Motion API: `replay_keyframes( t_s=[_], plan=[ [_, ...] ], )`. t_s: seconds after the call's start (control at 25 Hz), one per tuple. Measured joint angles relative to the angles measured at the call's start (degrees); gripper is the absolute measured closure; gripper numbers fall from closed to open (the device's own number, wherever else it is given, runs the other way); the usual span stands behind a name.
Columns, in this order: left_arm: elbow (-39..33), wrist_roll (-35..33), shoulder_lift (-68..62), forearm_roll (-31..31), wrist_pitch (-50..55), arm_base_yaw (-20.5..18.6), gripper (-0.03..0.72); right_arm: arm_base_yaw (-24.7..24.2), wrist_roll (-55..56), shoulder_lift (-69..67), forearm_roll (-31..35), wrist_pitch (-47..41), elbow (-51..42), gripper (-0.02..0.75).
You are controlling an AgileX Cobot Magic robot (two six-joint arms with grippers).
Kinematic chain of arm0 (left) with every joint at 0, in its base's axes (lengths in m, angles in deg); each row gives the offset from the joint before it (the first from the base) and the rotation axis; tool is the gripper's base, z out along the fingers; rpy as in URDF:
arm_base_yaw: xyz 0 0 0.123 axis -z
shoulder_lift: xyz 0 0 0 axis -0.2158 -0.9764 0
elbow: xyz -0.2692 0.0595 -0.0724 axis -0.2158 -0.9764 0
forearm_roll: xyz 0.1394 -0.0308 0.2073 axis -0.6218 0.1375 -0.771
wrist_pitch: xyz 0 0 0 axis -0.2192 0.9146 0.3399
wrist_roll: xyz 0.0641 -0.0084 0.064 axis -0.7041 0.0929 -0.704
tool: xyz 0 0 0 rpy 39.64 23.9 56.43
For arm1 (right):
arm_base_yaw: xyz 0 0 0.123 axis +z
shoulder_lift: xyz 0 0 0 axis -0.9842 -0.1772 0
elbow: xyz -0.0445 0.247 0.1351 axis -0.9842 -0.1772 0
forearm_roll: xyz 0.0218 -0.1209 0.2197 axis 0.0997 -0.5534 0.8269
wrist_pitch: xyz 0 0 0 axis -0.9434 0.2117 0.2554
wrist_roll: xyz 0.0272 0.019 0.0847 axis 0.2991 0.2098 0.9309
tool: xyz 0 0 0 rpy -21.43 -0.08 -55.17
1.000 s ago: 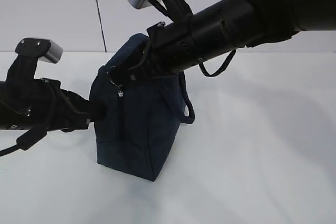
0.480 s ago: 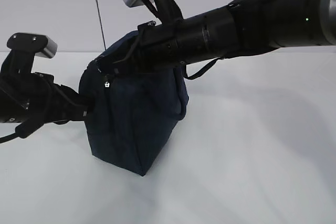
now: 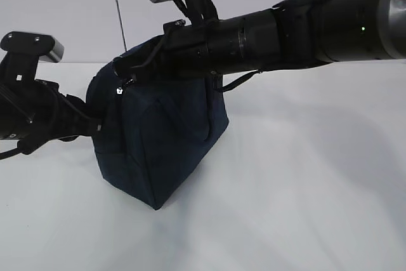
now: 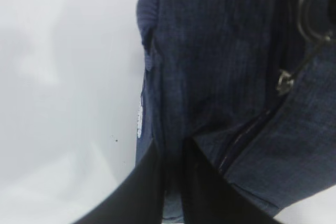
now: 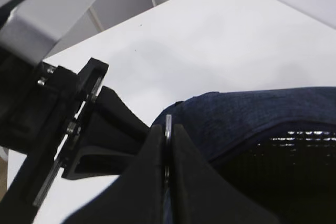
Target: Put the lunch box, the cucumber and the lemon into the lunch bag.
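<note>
Exterior view shows the lunch bag (image 3: pixel 158 138) standing mid-counter, left claw (image 4: pixel 173 182) clamped on its end fabric, right claw (image 5: pixel 167 145) pinching the metal zipper pull; best to hold the fabric taut while zipping steadily.

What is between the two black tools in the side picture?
The lunch bag. In the exterior view it stands between the left tool at its side and the right tool at its top edge.

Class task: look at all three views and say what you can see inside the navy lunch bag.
Nothing of its contents shows. The lunch bag hides its inside behind navy fabric. The right gripper and left gripper pinch its top edge and end; only mesh shows under the rim.
</note>
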Motion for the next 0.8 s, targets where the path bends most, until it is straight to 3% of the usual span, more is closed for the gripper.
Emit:
replay_keyframes(
  t_s=[0.4,0.8],
  plan=[
    [0.0,0.4,0.0,0.0,0.0,0.0,0.623,0.0,-3.0,0.0,4.8,1.8,0.0,0.717],
    [0.0,0.5,0.0,0.0,-0.1,0.0,0.609,0.0,-3.4,0.0,5.5,1.7,0.0,0.717]
  ],
)
